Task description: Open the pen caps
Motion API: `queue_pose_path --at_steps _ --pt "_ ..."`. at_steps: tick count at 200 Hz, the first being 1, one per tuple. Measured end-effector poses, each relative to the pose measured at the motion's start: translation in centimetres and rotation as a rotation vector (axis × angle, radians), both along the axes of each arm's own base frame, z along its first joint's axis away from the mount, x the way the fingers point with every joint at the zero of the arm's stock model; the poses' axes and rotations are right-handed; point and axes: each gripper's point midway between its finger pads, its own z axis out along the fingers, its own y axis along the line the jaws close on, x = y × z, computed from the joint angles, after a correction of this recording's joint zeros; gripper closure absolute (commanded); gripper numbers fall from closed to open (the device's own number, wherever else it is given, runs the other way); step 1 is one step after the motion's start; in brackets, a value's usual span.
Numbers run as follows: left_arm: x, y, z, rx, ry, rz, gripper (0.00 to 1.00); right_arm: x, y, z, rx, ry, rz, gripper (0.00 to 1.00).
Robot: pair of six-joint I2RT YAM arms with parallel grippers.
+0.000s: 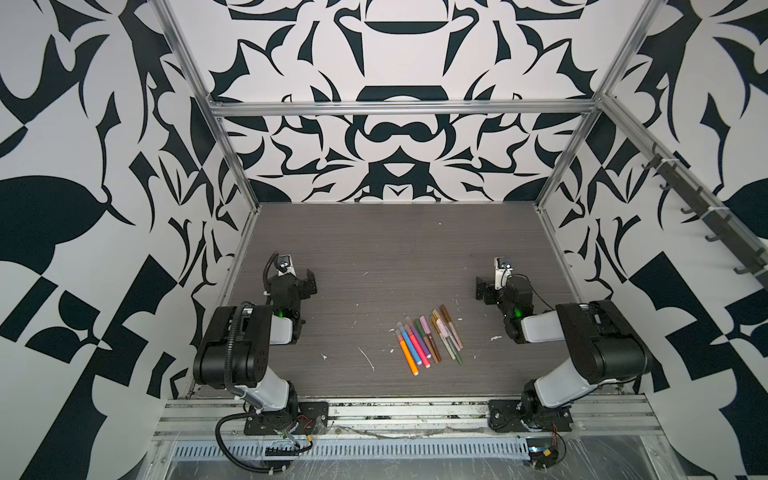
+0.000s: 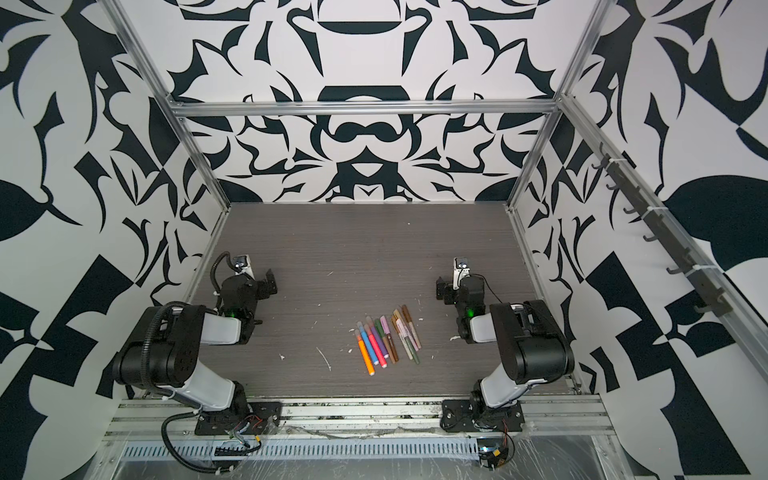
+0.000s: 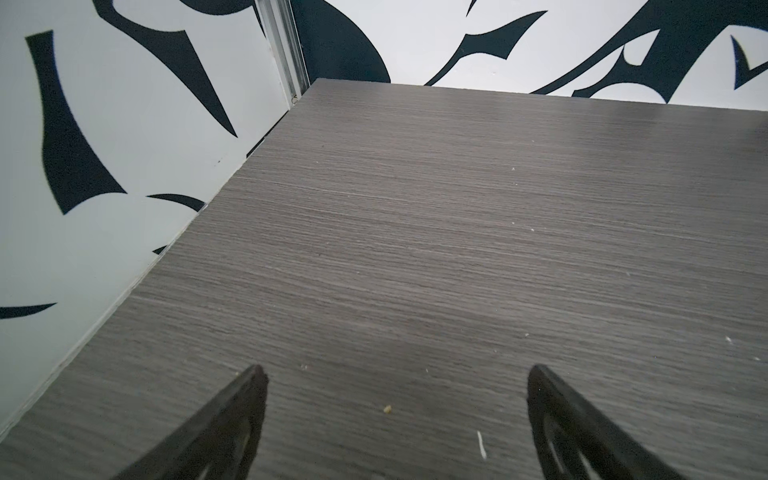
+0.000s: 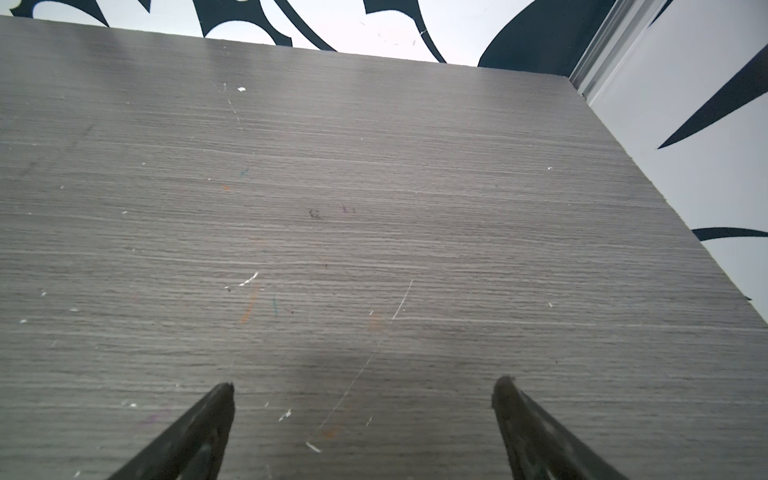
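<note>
When reading both top views, locate the pens [image 1: 430, 340] as one loose row lying flat and side by side on the grey table [image 1: 374, 241], just right of the middle and toward the near edge. Note the pen caps [image 1: 424, 321] at the far ends of the pens, apparently fitted, though too small to confirm. Find the left gripper [image 1: 309, 284] low over the table near the left wall [image 1: 124, 249], well apart from the pens, jaws spread wide and gripping nothing. Check the same in the left wrist view: left gripper [image 3: 395, 374] with fingertips [image 3: 255, 380] far apart over bare wood grain and a few white flecks [image 3: 481, 444]. Find the right gripper [image 1: 482, 289] toward the right wall [image 1: 623, 249], near the far ends of the pens but not touching, jaws likewise spread wide and empty. Check the right wrist view for the right gripper [image 4: 365, 388] over scratched table with faint ink marks [image 4: 249, 305].
</note>
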Motion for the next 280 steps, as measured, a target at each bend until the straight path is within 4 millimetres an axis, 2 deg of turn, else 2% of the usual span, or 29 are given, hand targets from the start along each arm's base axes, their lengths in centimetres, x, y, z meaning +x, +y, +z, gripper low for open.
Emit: queue_pose_path --at_steps 139,249,263,269,280 --pt "0.1 0.0 0.2 -0.002 -0.007 0.002 0.01 0.0 -0.6 0.0 -0.011 -0.001 -0.034 0.0" --pt "0.0 0.1 0.1 -0.003 -0.006 0.003 0.01 -0.2 -2.3 0.1 -0.037 0.016 -0.143 0.0" --pt "0.0 0.2 0.2 -0.003 -0.01 0.012 0.01 0.1 -2.4 1.2 -0.049 0.064 -0.161 0.0" --pt "0.0 0.2 0.4 -0.001 -0.016 0.017 0.01 0.8 -2.3 2.6 -0.043 0.068 -0.17 0.0" --pt "-0.5 -0.1 1.1 0.023 -0.029 0.026 0.01 2.3 -1.9 6.3 -0.006 0.039 -0.185 0.0"
